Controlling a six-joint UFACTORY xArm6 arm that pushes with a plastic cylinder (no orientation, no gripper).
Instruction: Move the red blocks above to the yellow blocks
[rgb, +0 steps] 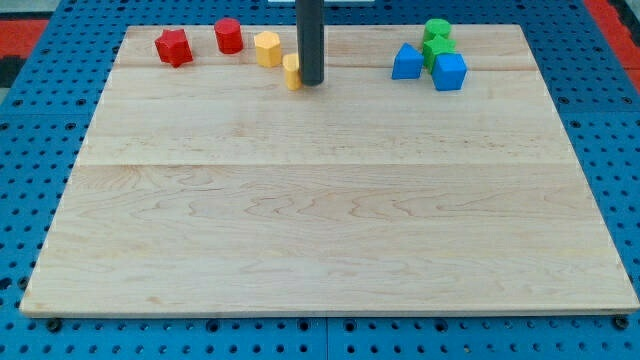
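Observation:
A red star-shaped block (173, 46) lies near the view's top left, with a red cylinder (228, 36) just to its right. A yellow hexagonal block (267, 48) lies right of the cylinder. A second yellow block (292, 71) sits lower right of it, partly hidden by my rod. My tip (312, 82) stands against this second yellow block's right side. The red blocks lie to the view's left of both yellow blocks.
At the view's top right, a blue triangular block (406, 62) and a blue cube (449, 71) lie beside two green blocks (436, 31) (435, 50). The wooden board (330, 200) rests on a blue pegboard (20, 200).

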